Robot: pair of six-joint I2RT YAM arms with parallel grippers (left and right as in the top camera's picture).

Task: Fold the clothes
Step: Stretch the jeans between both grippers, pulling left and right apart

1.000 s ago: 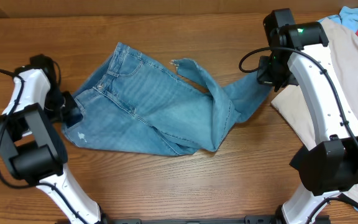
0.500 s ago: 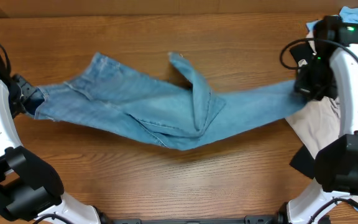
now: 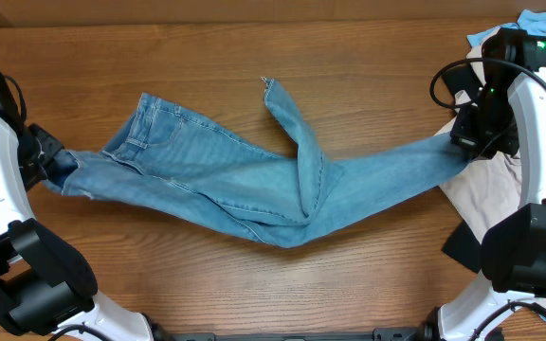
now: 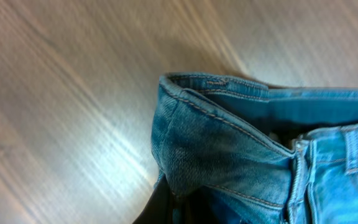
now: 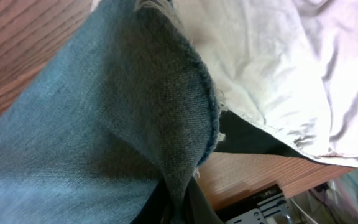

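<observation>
Since last frame jeans (image 3: 254, 185) slackened, sagging toward 6 o'clock. My left end effector (image 3: 53, 163) is clamped on them at 9; right end effector (image 3: 464, 144) likewise at 3.

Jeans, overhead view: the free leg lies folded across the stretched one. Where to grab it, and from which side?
Probably the free leg's hem, from above at the far side of the table. It lies flat and alone on bare wood, clear of the overlap. The left gripper holds the waistband corner, the right gripper the other leg's end.
</observation>
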